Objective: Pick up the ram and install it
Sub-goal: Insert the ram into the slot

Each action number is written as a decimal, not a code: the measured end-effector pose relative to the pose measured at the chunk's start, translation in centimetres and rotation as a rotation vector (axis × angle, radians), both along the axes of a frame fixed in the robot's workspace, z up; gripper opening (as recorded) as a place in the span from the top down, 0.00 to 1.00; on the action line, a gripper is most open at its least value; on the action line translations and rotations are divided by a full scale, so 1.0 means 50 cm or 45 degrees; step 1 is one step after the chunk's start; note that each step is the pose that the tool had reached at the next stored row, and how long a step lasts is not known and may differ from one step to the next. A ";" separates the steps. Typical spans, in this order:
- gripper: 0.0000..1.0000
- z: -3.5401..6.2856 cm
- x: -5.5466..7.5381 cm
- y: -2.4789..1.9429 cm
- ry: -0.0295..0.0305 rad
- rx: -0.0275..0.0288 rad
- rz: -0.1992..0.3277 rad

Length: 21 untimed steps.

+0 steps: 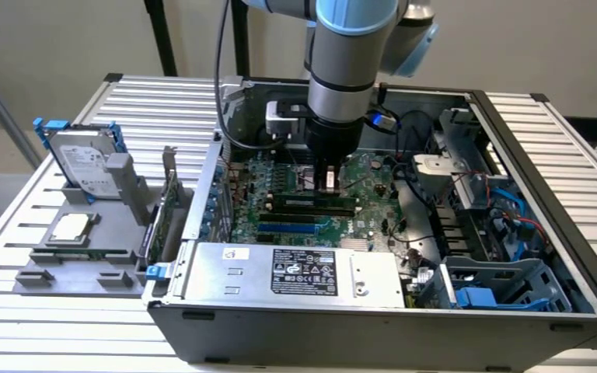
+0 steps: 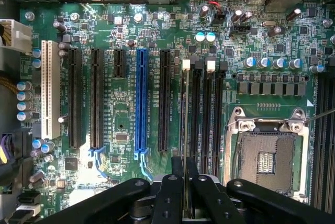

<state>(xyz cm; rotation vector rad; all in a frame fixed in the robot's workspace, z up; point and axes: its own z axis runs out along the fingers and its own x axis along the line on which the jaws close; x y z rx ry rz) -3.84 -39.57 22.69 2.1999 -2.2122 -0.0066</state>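
My gripper (image 1: 331, 186) reaches down into the open computer case (image 1: 382, 326), just above the motherboard (image 2: 120, 124). The wrist view has the gripper (image 2: 186, 182) shut on the ram (image 2: 186, 119). The ram appears edge-on as a thin pale line running away from the black fingers (image 2: 170, 198). It lines up with the memory slot (image 2: 184, 103) that has a white latch (image 2: 186, 65) at its far end, beside the other black memory slots (image 2: 214, 109). Whether the ram touches the slot I cannot tell. In the exterior view the ram (image 1: 331, 179) is a long, thin strip at the fingertips.
The CPU socket (image 2: 267, 156) lies close beside the memory slots, and a blue expansion slot (image 2: 141, 103) on the other side. The power supply (image 1: 298, 272) fills the left and middle of the case front. At the exterior view's left, a grey fixture (image 1: 81, 264) holds a hard drive (image 1: 81, 163) and a green card (image 1: 169, 202).
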 end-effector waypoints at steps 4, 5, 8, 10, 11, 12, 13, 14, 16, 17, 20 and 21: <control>0.86 -0.001 0.000 0.0030 -0.0002 -0.0003 0.000; 0.86 -0.002 0.000 0.0031 0.0000 -0.0012 0.000; 0.86 -0.003 0.000 0.0032 0.0001 -0.0067 0.000; 0.86 -0.004 0.000 0.0034 0.0000 -0.0089 0.000; 0.86 -0.005 0.000 0.0034 0.0001 -0.0097 0.000; 0.86 -0.005 0.000 0.0034 0.0000 -0.0105 0.000; 0.86 -0.005 0.000 0.0034 0.0000 -0.0110 0.000; 0.86 -0.006 0.000 0.0035 0.0000 -0.0115 0.000; 0.86 -0.007 0.000 0.0036 0.0000 -0.0124 0.000; 0.86 -0.007 0.000 0.0036 0.0000 -0.0127 0.000; 0.86 -0.009 0.000 0.0036 0.0000 -0.0137 0.000; 0.86 -0.009 0.000 0.0036 0.0001 -0.0144 0.000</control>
